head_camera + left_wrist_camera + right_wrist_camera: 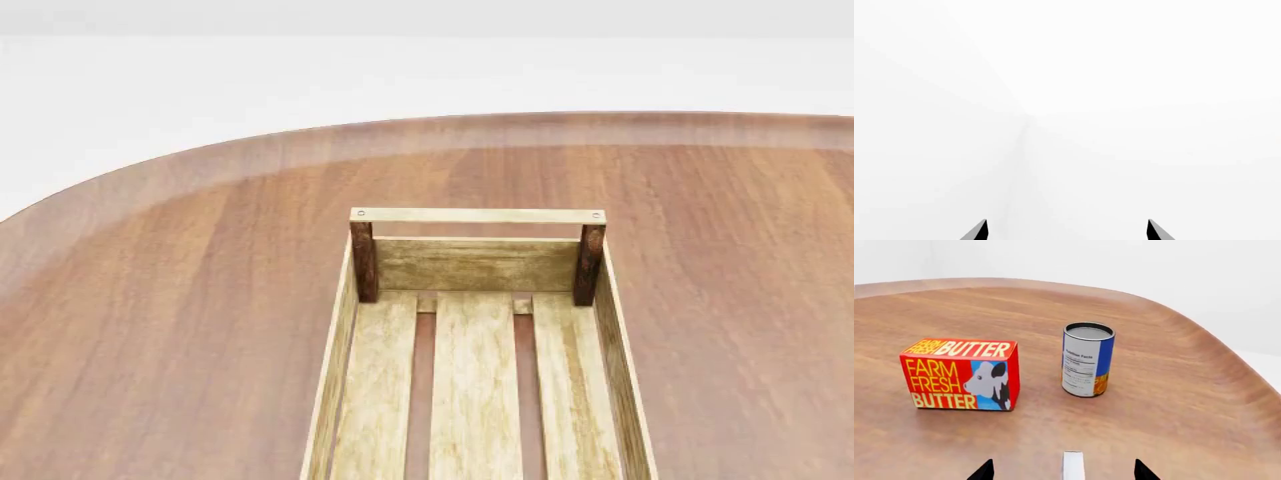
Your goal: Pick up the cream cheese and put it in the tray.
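In the right wrist view, a narrow white edge of the cream cheese (1072,467) shows between the two fingertips of my right gripper (1063,471). The jaws stand wide apart, with a gap on each side of the box, so the gripper is open around it. The blue logo is not visible. The tray (477,215), a light wooden slatted crate with dark corner posts, lies on the table in the head view and holds nothing that shows. My left gripper (1067,230) is open and empty, facing only a blank white background. Neither gripper shows in the head view.
A red-orange butter box (959,374) and a blue-and-orange can (1087,360) stand on the brown wooden table (1174,405) beyond the right gripper. The table's rounded edge (160,165) curves round behind the tray.
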Tool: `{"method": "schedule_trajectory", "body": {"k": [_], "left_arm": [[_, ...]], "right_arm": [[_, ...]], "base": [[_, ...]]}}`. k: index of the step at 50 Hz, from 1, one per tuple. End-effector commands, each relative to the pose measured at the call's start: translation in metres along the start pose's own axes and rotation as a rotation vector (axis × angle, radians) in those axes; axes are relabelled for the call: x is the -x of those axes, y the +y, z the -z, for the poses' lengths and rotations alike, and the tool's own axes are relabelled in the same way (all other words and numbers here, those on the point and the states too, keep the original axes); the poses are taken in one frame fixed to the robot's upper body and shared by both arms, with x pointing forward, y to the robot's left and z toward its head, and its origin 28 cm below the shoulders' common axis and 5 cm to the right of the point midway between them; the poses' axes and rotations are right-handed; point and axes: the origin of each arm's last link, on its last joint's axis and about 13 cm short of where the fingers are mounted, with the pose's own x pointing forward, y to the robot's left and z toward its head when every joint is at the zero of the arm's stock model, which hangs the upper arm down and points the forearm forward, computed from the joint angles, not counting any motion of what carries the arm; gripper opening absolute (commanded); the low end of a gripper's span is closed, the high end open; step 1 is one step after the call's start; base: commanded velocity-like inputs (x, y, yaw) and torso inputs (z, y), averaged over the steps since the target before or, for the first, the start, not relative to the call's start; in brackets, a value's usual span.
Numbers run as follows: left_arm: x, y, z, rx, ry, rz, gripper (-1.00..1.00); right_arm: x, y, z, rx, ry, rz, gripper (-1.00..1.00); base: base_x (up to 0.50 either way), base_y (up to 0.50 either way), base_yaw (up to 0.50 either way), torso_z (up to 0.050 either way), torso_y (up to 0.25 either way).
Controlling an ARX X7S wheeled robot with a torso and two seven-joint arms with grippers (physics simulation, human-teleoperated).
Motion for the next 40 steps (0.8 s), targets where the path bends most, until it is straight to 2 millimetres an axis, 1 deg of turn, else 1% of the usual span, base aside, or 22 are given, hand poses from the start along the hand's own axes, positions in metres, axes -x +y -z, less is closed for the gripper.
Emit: {"method": "schedule_trajectory", "body": {"k": [1, 17, 40], "left_arm": [[0.0, 0.0, 0.0, -0.001, -0.001, 0.001, 1.0], [0.001, 0.0, 0.001, -0.002, 0.0, 0.004, 1.0], [0.001, 0.0, 0.0, -0.004, -0.002, 0.004, 1.0]], "right_arm": [[-0.003, 0.002, 0.007, 0.004, 0.026, 0.001, 1.0], [-0.006, 0.004, 0.013, 0.019, 0.041, 0.006, 1.0], [-0.011, -0.001, 0.018, 0.017, 0.058, 0.034, 1.0]], "base": [[0.0, 0.0, 0.0, 0.0, 0.0], [0.0, 0.0, 0.0, 0.0, 0.0], [0.0, 0.0, 0.0, 0.0, 0.0]]}}
